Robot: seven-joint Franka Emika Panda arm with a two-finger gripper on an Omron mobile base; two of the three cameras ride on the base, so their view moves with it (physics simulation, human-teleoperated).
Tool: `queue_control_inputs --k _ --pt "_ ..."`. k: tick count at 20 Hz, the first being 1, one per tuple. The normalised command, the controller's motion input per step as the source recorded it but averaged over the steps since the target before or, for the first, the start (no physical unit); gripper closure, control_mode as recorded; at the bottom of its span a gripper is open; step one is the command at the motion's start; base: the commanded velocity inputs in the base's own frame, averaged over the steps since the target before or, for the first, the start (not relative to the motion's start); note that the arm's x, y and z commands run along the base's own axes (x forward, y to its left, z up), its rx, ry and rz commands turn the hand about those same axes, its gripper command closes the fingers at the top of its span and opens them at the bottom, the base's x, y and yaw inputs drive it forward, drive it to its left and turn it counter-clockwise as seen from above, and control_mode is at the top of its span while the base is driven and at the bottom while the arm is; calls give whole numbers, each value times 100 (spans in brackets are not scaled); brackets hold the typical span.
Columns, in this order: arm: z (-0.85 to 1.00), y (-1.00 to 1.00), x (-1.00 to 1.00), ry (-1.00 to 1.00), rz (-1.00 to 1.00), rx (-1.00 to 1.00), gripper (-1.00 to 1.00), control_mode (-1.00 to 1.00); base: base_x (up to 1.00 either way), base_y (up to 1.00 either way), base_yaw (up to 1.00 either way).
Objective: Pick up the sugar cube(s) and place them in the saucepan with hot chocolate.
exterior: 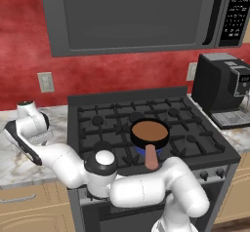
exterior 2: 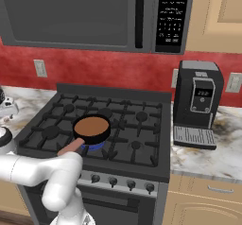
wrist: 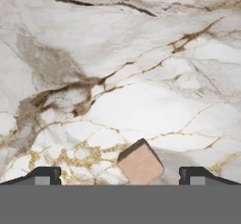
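A: Where is the arm?
B: It rises at 5 o'clock of the left base view, folds low at the elbow and reaches out toward 9 o'clock.
A: And the gripper (wrist: 120,175)?
B: Jaws spread wide, fingertips (wrist: 45,175) apart at 6 o'clock of the hand view.

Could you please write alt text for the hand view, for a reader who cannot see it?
A small tan sugar cube lies on a white marble counter veined with brown and gold, between the open gripper's two dark fingertips, which are not touching it.

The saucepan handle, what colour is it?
Pinkish-tan; the saucepan handle shows best in the left base view.
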Motion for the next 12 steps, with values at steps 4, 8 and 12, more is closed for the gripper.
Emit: queue_control_inputs --k 4,8,12 --pt "-26 -8 0 -4 0 0 -100 -100 0 0 0" --pt "-40 -21 2 0 0 0 -100 -100 0 0 0" --pt "-13 -4 11 0 0 0 -100 -100 0 0 0"
